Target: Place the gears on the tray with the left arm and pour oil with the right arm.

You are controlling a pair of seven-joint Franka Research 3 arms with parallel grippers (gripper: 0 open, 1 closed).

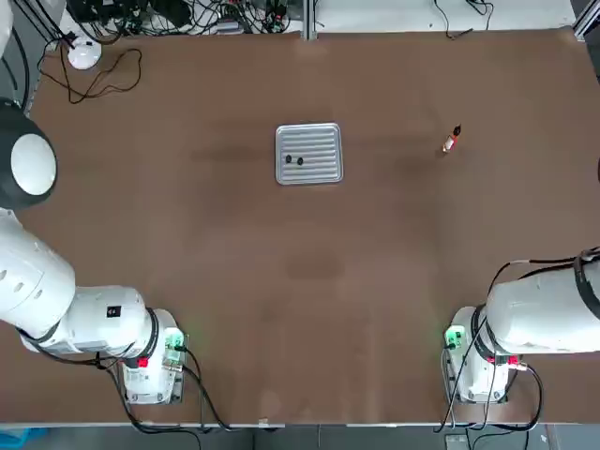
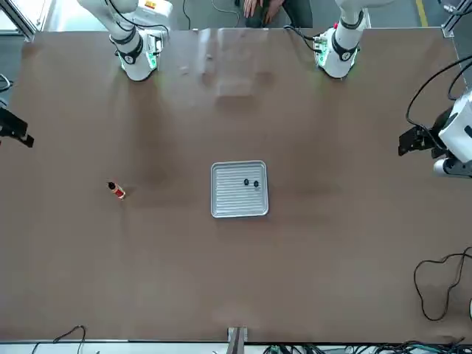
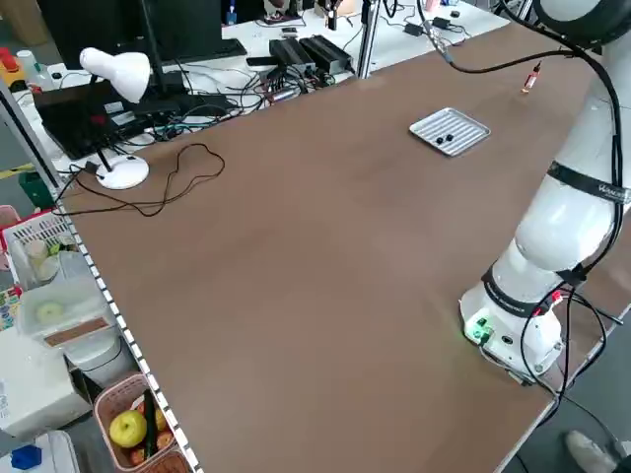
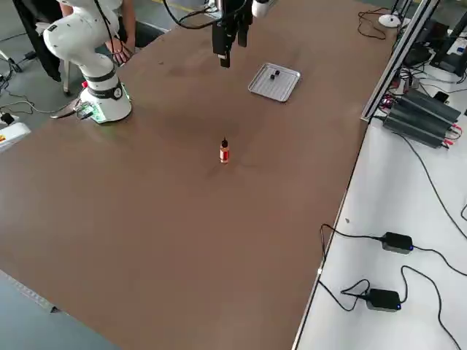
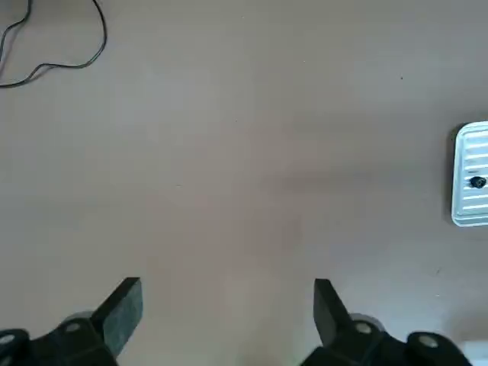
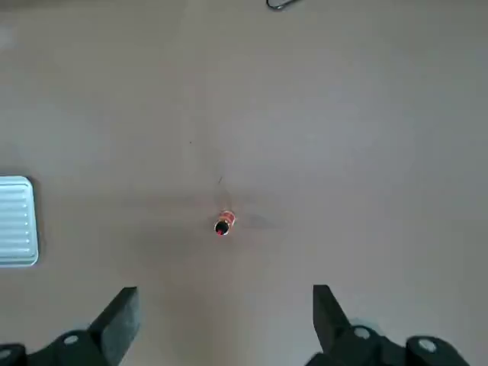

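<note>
Both gears (image 1: 293, 160) were seen on the tray (image 1: 323, 173); both grippers (image 5: 227, 320) (image 6: 225, 324) were held apart, empty. The upright oil bottle (image 1: 451, 142) could be toppled by a misaligned grasp.

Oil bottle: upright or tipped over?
Upright. The oil bottle stands on the table with its dark cap on top in the right side view, apart from the tray.

Two dark gears (image 1: 294, 160) lie side by side on the ribbed silver tray (image 1: 319, 169), the oil bottle (image 1: 451, 142) upright well right.
</note>
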